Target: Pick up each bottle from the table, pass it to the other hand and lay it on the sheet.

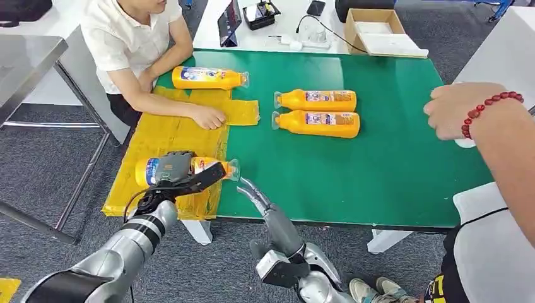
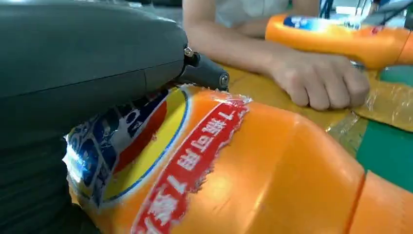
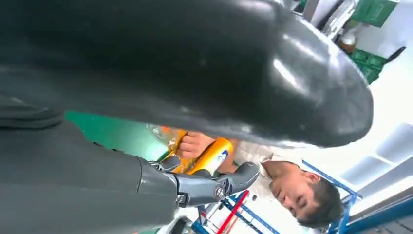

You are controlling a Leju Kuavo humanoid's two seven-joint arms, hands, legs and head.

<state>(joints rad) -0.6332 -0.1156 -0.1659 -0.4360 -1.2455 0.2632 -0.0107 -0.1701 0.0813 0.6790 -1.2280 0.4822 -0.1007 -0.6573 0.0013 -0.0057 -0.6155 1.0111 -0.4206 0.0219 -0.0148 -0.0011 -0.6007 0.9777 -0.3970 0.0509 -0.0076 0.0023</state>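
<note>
Over the sheet (image 1: 161, 136) | bottle (image 1: 189, 169) was held by the left hand (image 1: 173, 173) | right hand (image 1: 252, 192) was spread, holding nothing | bottle should be laid down flat, then let go slowly

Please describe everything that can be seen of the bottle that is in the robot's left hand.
The bottle is orange plastic with a blue, yellow and red label and a clear cap. It lies on its side over the yellow sheet, near the table's front left corner, cap pointing right. The left hand grips it around the label, dark fingers over the top.
</note>
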